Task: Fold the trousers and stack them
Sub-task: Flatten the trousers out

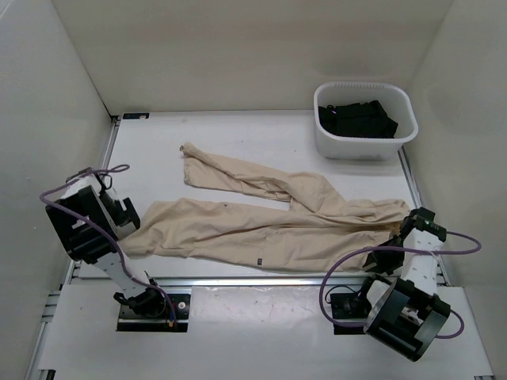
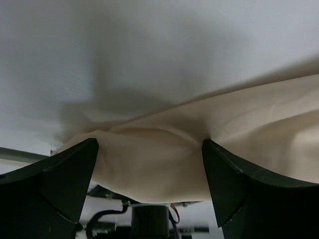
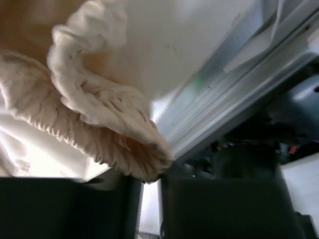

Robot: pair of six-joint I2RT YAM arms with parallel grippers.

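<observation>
The beige trousers (image 1: 261, 229) lie spread across the table, legs pointing left and the gathered waistband (image 1: 380, 215) at the right. A tiny dark tag (image 1: 259, 262) shows on the near leg. My left gripper (image 1: 131, 226) is at the cuff of the near leg. In the left wrist view the left gripper (image 2: 149, 144) stands wide open with the cuff cloth (image 2: 164, 164) between its fingers. My right gripper (image 1: 396, 239) is at the near right corner of the waistband. In the right wrist view the right gripper (image 3: 152, 177) is nearly closed, pinching the ruffled waistband (image 3: 99, 109) at its tips.
A white basket (image 1: 364, 85) holding a black garment (image 1: 356, 119) stands at the back right. The far leg's cuff (image 1: 190, 154) reaches toward the back left. The metal table rail (image 3: 224, 99) runs close beside the right gripper. White walls enclose the table.
</observation>
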